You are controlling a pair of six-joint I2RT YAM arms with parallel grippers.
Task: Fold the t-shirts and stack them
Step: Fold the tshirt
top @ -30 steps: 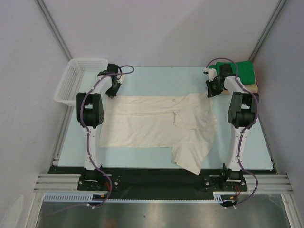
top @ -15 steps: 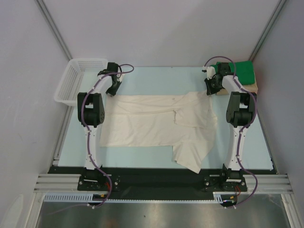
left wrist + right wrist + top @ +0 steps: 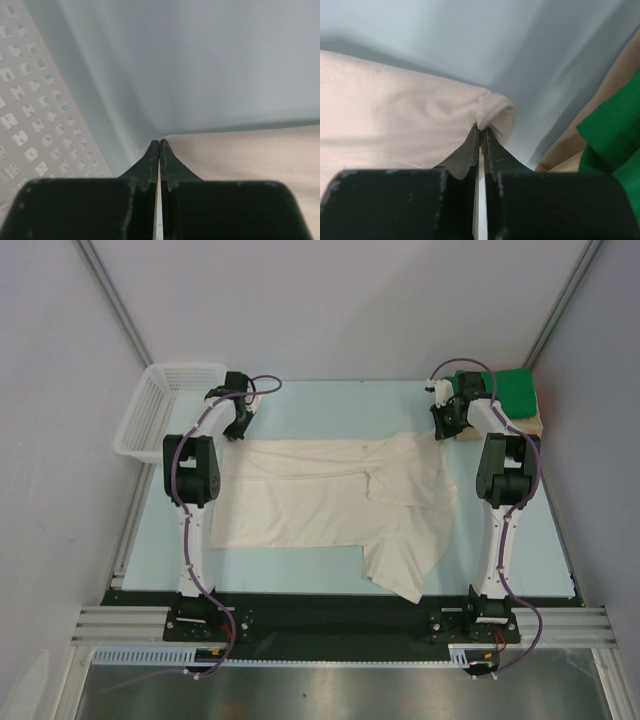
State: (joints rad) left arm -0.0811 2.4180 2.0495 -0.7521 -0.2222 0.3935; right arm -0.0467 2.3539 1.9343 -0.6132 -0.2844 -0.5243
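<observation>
Pretty clearly a robotics lab test cell, not anyone's home. Two white-and-black robot arms, the left arm (image 3: 190,502) and the right arm (image 3: 503,502), are bolted to a black strip (image 3: 330,618) on an aluminium rail (image 3: 340,633) along the bottom of the frame. There's a slotted cable duct (image 3: 330,660) under that. A pale blue table (image 3: 340,405) sits boxed in by plain grey panels (image 3: 330,310), with bare metal frame posts in the upper left (image 3: 108,290) and upper right (image 3: 566,298).
</observation>
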